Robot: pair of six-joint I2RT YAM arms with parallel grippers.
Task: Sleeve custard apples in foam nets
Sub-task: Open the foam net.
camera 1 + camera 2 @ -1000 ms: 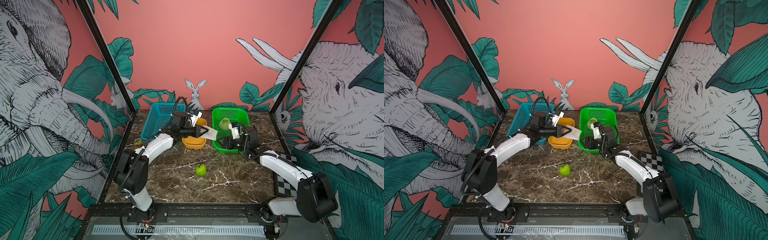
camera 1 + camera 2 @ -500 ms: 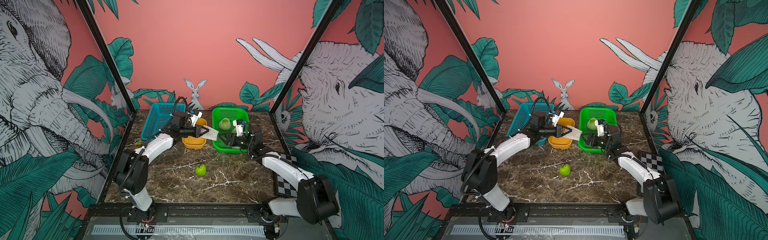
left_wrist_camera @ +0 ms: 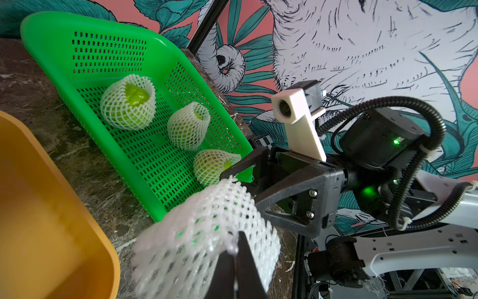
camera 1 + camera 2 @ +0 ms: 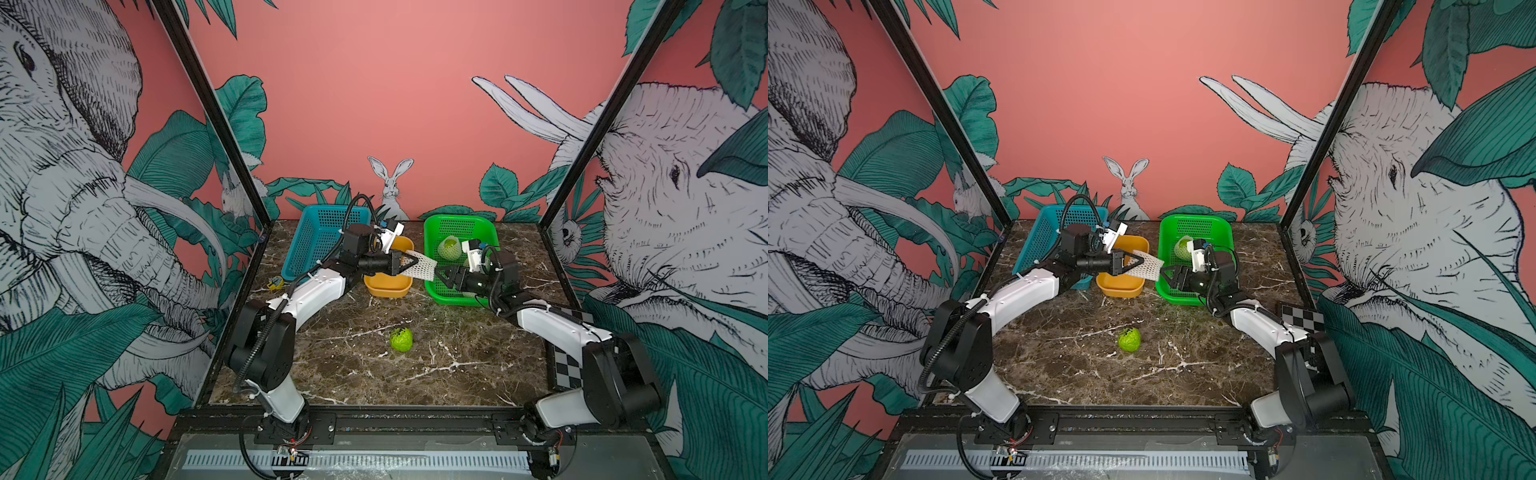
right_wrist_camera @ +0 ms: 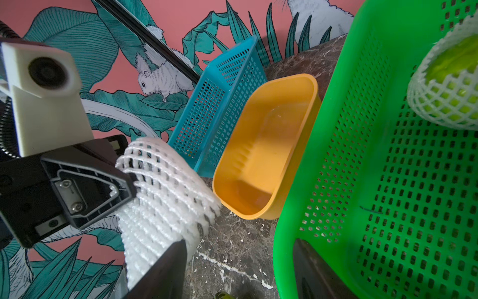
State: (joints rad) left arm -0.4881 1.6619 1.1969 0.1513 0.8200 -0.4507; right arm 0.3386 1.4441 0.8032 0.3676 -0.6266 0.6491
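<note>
Three apples (image 3: 128,102) netted, in green basket (image 3: 51,38). Fourth apple (image 4: 401,339) bare on table (image 4: 457,374). Left gripper (image 4: 411,262) clamped on net (image 4: 422,269), held above table; right gripper (image 4: 441,275) jaws apart at its free end.

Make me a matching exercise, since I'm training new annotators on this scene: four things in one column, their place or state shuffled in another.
1. bare apple
2. loose net
3. sleeved apples
4. right gripper

A. in the green basket
B. open, by the net's free end
C. pinched in the shut left gripper
D. alone on the table

Pairs: 1-D, 2-C, 3-A, 4-B.
</note>
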